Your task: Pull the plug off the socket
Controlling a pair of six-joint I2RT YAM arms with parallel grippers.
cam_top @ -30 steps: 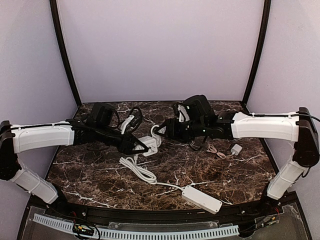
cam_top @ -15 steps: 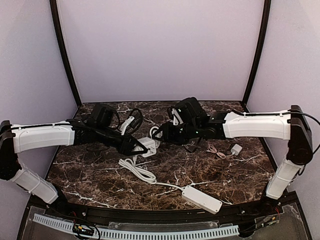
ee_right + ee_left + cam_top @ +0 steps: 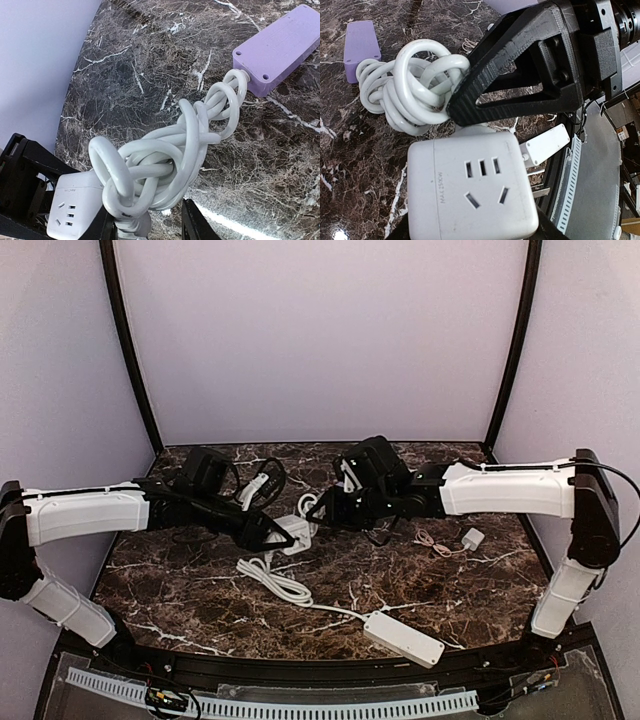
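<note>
Right wrist view is the one to look at: the plug (image 3: 134,227) sits at the bottom edge, in the mouth of the right claw (image 3: 148,220). That claw is partly open and closing, one finger on each side. There's bare bench (image 3: 150,60) showing between the plug and one finger, so it's not gripping anything yet.

The socket (image 3: 75,210) is just beside the plug, on the robot's left of it. So the plug comes off the socket's right-hand face, and the pull axis runs roughly crosswise, away from the left arm. The right arm is clearly the nearer one for the plug.

The left claw (image 3: 270,531) has the socket between its fingers. From the left wrist view it looks clamped on it, one finger over the top and the other mostly hidden underneath. I'd guess it's the anchor.

The annoying bit is the cord (image 3: 165,160). It's knotted into a fat bundle right on top of the plug and hangs into the right claw's gap, so closing could catch loops instead of the plug head.

Room looks fine in the top view. There's open marble to the right, and a small charger (image 3: 472,538) with its thin cable (image 3: 432,540) sits well off that way. The power strip (image 3: 403,638) is near the front edge, with slack cord leading to it.
</note>
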